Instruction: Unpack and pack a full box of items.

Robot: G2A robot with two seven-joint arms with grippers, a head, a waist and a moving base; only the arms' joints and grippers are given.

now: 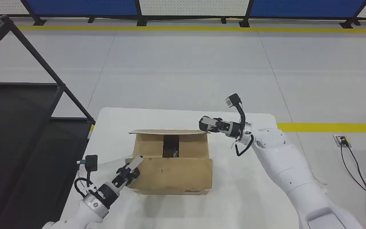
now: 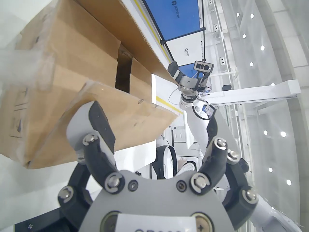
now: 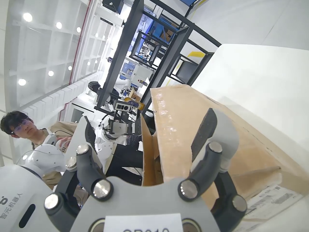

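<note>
1. Left pincer [image 1: 130, 170] first: it sits at the near left corner of the box [image 1: 171, 166], fingers spread wide. The near flap [image 2: 125, 112] runs right by one pad, and nothing is pinched.
2. Moving right, the box stands near the middle of the white table [image 1: 251, 189]. Its top flaps are partly folded over, with a dark gap [image 1: 171, 146] between them. I cannot tell what lies inside.
3. Further right, my right pincer [image 1: 205, 123] is at the far right corner, also spread. The raised far flap [image 1: 168, 132] has its edge standing between the fingers, ungripped.
4. I judge the step in hand to be folding the flaps shut to close the box.
5. To do it well, I should seat each flap edge deep and square between the pads before pressing shut, close to the corner where the card is stiff.
6. Each flap should then swing inward along its own fold line rather than being pulled straight. A straight tug would likely drag or tip the box.
7. Both sides should move together with gentle force, so the box stays put and the card does not tear.
</note>
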